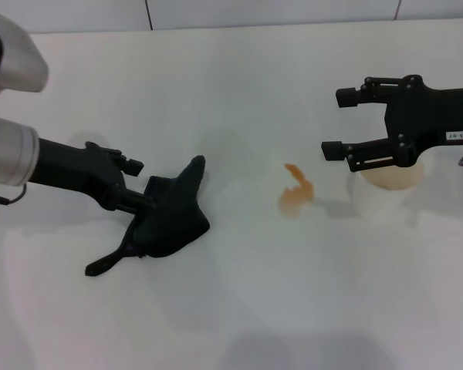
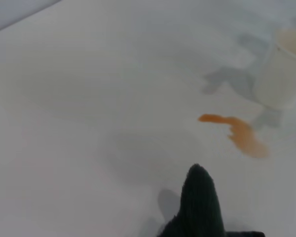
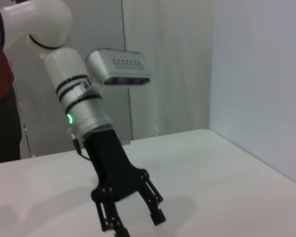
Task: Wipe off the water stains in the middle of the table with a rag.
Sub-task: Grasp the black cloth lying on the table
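The black rag point(image 1: 174, 216) lies in folds on the white table point(image 1: 239, 308), left of centre. My left gripper point(image 1: 141, 185) is at the rag's left edge with its fingers apart; one finger reaches onto the cloth, the other is clear of it. The right wrist view shows that gripper point(image 3: 134, 223) from the front, fingers spread. The orange-brown water stains point(image 1: 295, 193) sit right of the rag, apart from it. In the left wrist view a rag corner point(image 2: 197, 207) points toward the stains point(image 2: 239, 134). My right gripper point(image 1: 333, 123) is open and empty, high at the right.
A white cup point(image 1: 390, 181) of pale liquid stands just right of the stains, under my right gripper; it also shows in the left wrist view point(image 2: 281, 74). The table's far edge point(image 1: 216, 27) meets a wall at the back.
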